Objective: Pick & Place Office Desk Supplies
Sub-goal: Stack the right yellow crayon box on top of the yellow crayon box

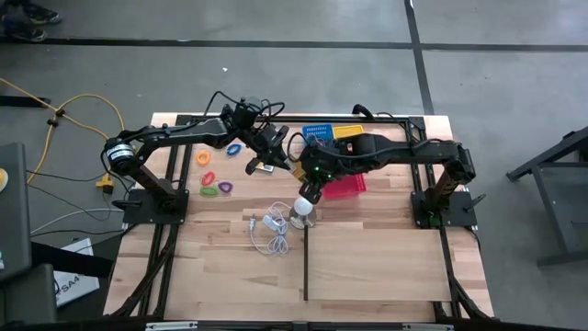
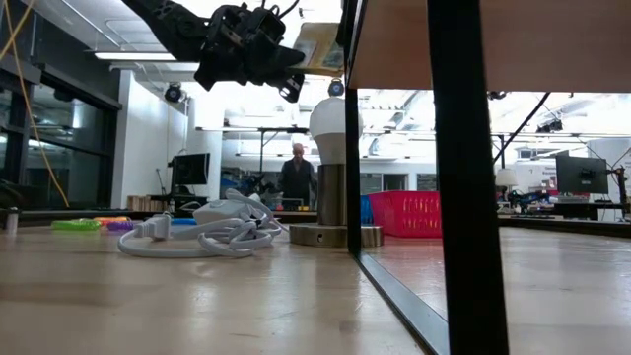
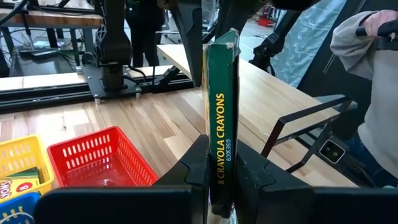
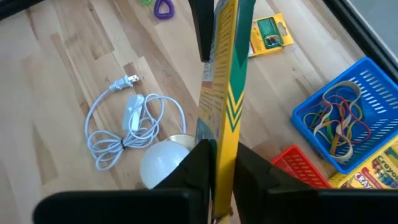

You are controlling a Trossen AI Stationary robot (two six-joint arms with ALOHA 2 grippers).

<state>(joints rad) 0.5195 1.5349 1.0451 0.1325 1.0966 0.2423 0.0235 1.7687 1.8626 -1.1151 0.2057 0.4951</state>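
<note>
Both hands grasp the same flat yellow-and-green crayon box above the wooden tabletop: left hand clenched on the box, right hand clenched on it too, above the red basket.

Printed in yellow along the green spine of the crayon box, upright between the left gripper fingers, beside the red basket: "8 CRAYOLA CRAYONS", with "630C8S9" or similar in small white type alongside. Showing an "8" on a box in the yellow basket next to the red one. Elsewhere too small or blurred to read.
</note>
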